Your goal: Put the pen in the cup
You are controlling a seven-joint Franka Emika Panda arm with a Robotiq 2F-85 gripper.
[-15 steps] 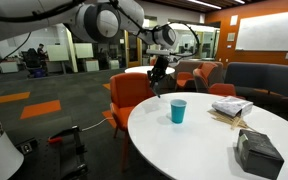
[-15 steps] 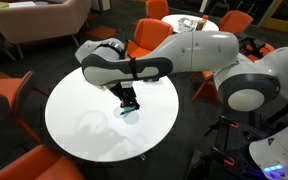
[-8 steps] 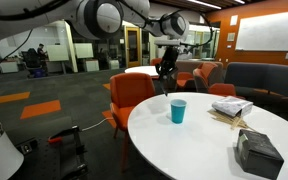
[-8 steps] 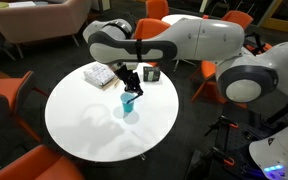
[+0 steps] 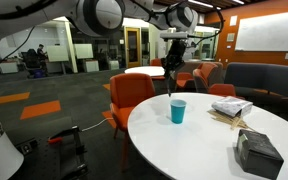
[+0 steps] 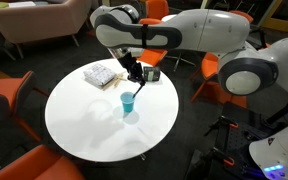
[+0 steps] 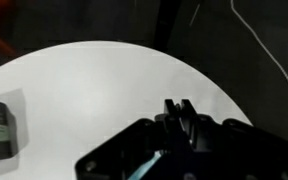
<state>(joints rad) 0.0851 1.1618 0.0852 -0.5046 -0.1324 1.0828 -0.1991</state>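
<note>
Round white table, claw clenched on the pen over the cup, cup well in from the edge

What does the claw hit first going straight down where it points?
Likely the cup: the claw points down, the pen hanging above the rim. Depth unclear; it might meet the table instead.

I work over a round white table, orange chairs around it, grey carpet, and a whiteboard on an orange wall.
</note>
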